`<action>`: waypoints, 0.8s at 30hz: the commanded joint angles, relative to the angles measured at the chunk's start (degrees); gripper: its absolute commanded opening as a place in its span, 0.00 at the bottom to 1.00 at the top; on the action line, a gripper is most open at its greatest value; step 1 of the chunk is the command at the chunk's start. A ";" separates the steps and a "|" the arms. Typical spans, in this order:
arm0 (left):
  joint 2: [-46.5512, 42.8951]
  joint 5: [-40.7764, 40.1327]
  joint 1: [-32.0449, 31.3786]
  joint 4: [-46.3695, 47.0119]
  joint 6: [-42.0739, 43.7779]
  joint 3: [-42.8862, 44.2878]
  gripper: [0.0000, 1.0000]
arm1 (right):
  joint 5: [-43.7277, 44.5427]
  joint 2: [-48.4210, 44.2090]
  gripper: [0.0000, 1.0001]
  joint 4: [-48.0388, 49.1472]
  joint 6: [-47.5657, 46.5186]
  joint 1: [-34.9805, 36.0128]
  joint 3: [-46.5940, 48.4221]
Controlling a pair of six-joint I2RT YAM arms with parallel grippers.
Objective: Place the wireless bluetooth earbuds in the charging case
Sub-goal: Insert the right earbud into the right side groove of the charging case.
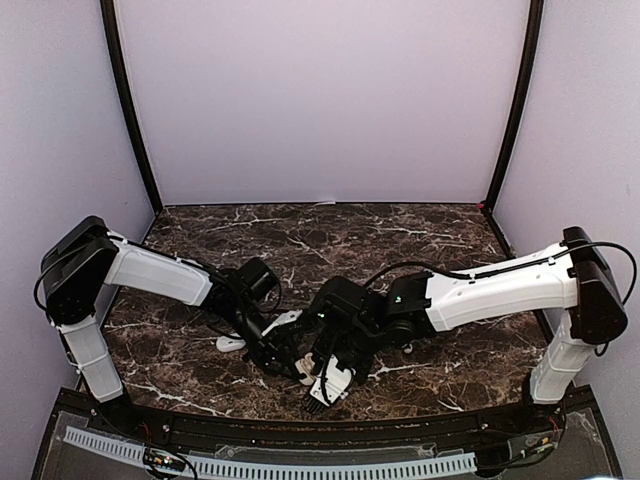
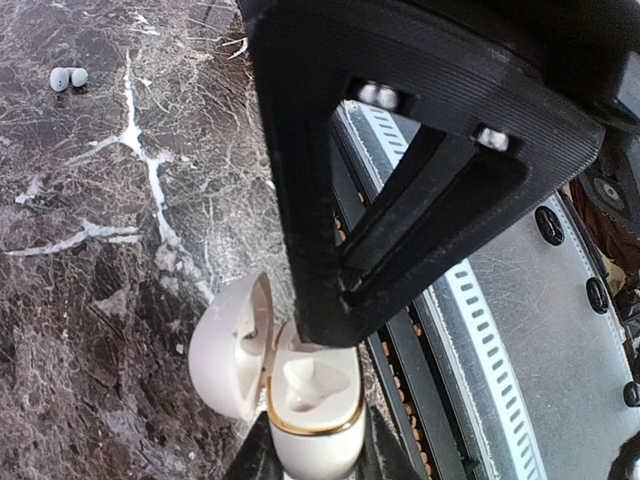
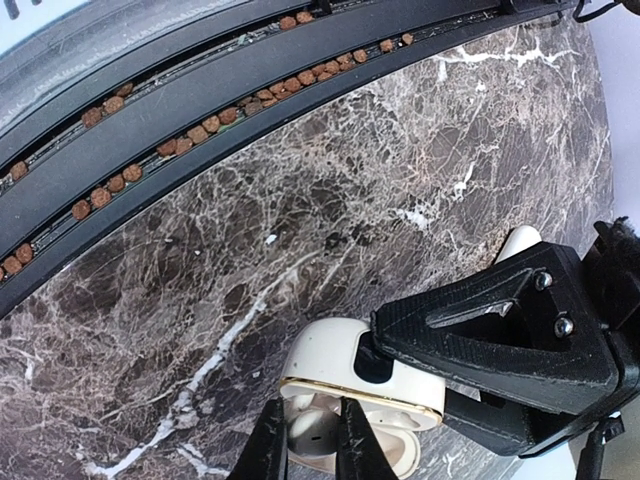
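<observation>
The white charging case (image 2: 315,430) with a gold rim stands open, its lid (image 2: 230,345) swung to the left. My left gripper (image 2: 318,465) is shut on the case body and holds it at the table's front edge (image 1: 330,385). One pale earbud (image 2: 305,385) sits in the near well. My right gripper (image 3: 310,440) is directly over the case's open top, its fingers closed on a second earbud (image 3: 314,438) at the far well. Its black finger (image 2: 330,250) hides that well in the left wrist view. Two loose earbuds (image 2: 68,77) lie together on the marble.
The dark marble table (image 1: 400,240) ends in a black rail with a perforated strip (image 1: 270,465) just in front of the case. A small white object (image 1: 232,343) lies left of the grippers. Another white piece (image 1: 284,320) lies behind them.
</observation>
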 commanded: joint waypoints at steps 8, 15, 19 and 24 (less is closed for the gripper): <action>-4.18 4.09 -0.35 3.90 0.17 -0.72 0.15 | -2.24 -0.46 0.06 4.20 3.10 -0.23 -0.03; -3.73 4.13 -0.35 3.38 0.33 -0.47 0.16 | -3.24 -1.50 0.14 4.87 3.59 -0.60 -0.38; -3.75 4.19 -0.35 3.37 0.44 -0.55 0.16 | -3.51 -1.51 0.19 4.81 3.97 -0.75 -0.37; -3.75 4.23 -0.40 3.55 0.64 -0.66 0.15 | -4.01 -1.76 0.27 4.90 4.53 -1.04 -0.20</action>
